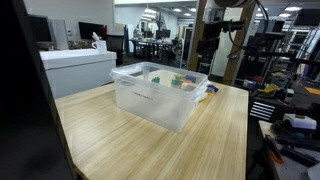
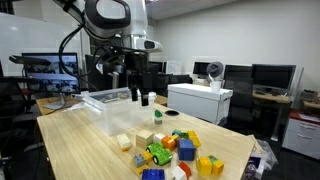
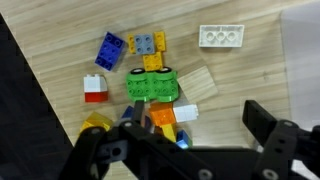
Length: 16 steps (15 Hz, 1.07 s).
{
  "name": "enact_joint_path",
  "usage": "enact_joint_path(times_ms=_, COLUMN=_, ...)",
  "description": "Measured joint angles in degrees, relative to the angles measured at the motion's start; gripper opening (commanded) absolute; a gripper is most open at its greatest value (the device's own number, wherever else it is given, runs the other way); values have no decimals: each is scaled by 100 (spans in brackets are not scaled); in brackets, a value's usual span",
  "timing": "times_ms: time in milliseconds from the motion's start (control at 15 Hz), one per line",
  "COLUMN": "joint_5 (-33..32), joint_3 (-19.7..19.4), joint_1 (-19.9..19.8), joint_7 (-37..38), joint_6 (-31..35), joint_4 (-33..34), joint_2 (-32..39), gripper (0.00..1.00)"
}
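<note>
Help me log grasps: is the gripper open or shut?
The gripper is open: its fingers stand wide apart over the toy blocks, holding nothing.

The pale wooden table (image 1: pixel 150 140) under me stands in an open office lab. In an exterior view a white cabinet (image 1: pixel 75 70) sits off it at ten o'clock, rows of ceiling lights (image 1: pixel 165 8) recede at twelve above desks and dark chairs, and dark racks (image 1: pixel 290 60) crowd the edge at three. In an exterior view a plain white wall (image 2: pixel 240 25) fills twelve to two o'clock, black monitors (image 2: pixel 272 76) line the desks at three, and a lit screen (image 2: pixel 35 65) glows at nine.
</note>
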Motion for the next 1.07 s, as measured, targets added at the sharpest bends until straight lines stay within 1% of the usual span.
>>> enact_joint_path(times_ms=133, joint_5=-12, joint_3=-77, joint_1=-60, joint_7=0, joint_6=279, joint_4=5, joint_2=404, gripper=100)
enact_joint_path(times_ms=200, joint_5=-12, joint_3=-76, joint_1=-59, joint_7=0, joint_6=335, joint_4=5, joint_2=480, gripper=100)
enact_joint_path(times_ms=667, joint_5=-14, joint_3=15, joint_1=10, joint_7=0, joint_6=980, joint_4=8, joint_2=1324, gripper=100)
enact_joint_path(times_ms=1067, joint_5=-13, joint_3=137, joint_1=44, joint_7=0, joint_6=1236, joint_4=187, joint_2=1789, gripper=100)
